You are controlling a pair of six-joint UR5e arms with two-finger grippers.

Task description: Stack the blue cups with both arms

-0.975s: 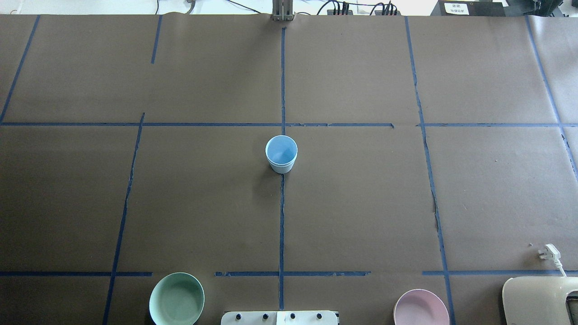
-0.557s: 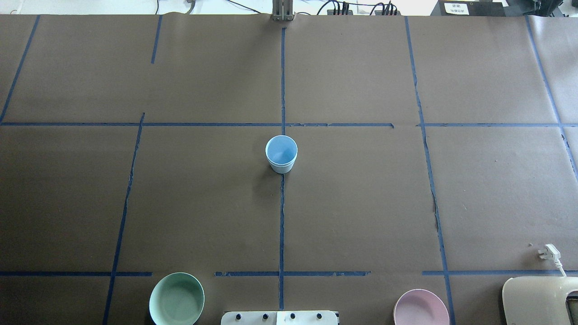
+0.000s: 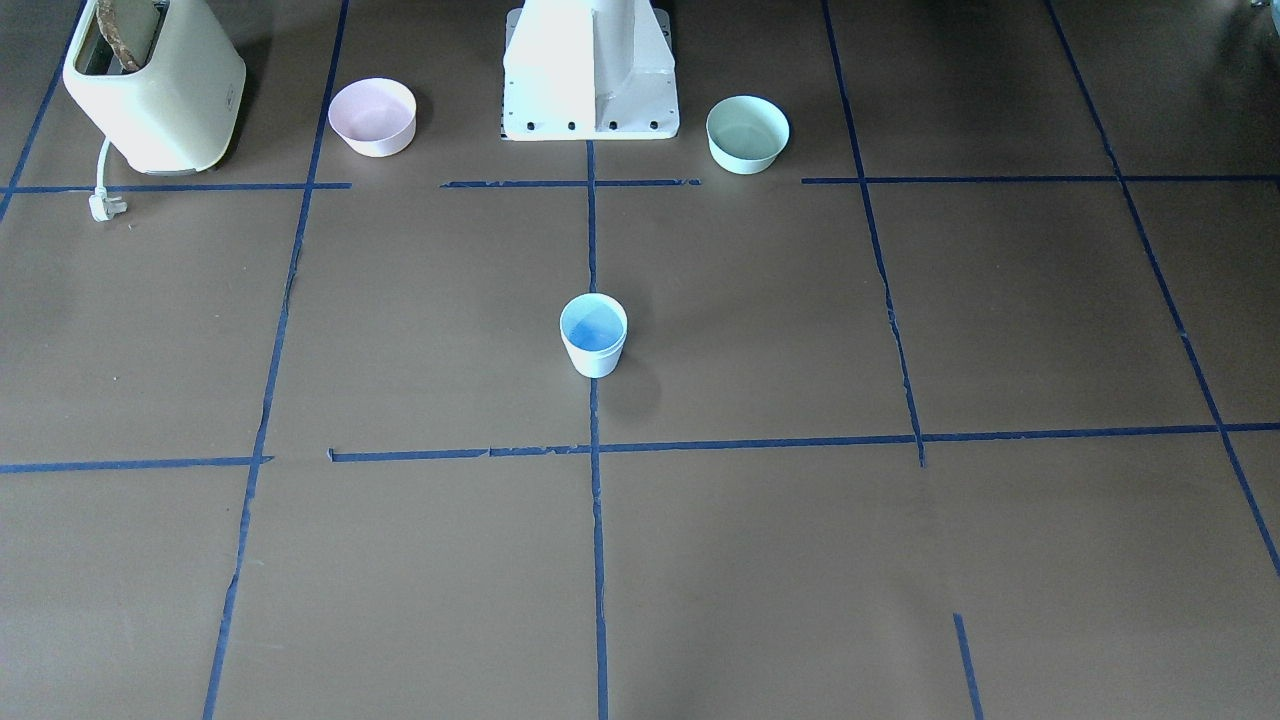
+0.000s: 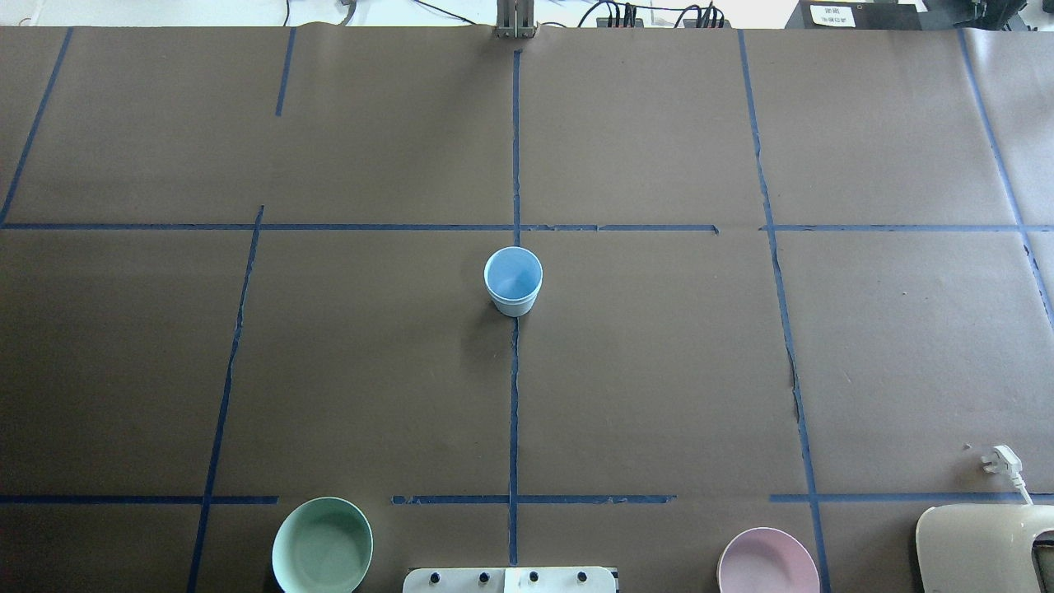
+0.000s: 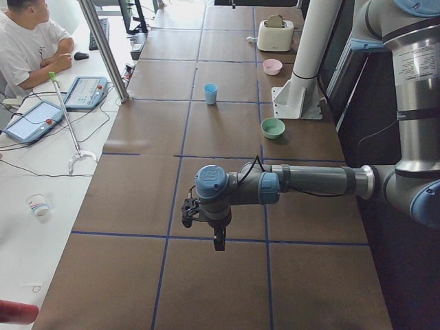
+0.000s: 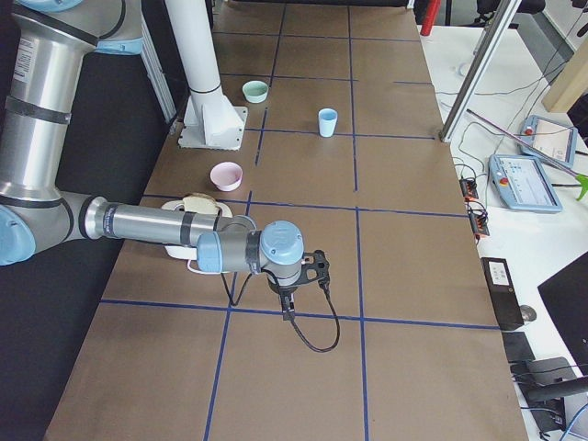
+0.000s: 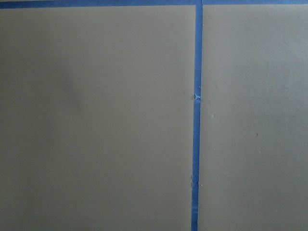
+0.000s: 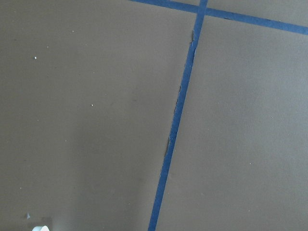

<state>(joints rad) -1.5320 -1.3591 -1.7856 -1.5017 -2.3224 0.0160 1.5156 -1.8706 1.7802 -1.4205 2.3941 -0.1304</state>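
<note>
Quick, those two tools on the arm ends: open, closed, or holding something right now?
Left tool: open or closed cannot be told; seen only from the side; holding nothing.
Right tool: open or closed cannot be told; seen only from the side; holding nothing.

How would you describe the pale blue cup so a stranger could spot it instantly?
From the white pedestal base, follow the blue tape line straight out. The blue cup stands upright on that line, alone. Unlike the pink bowl and green bowl beside the base, it is narrow and tall.
</note>
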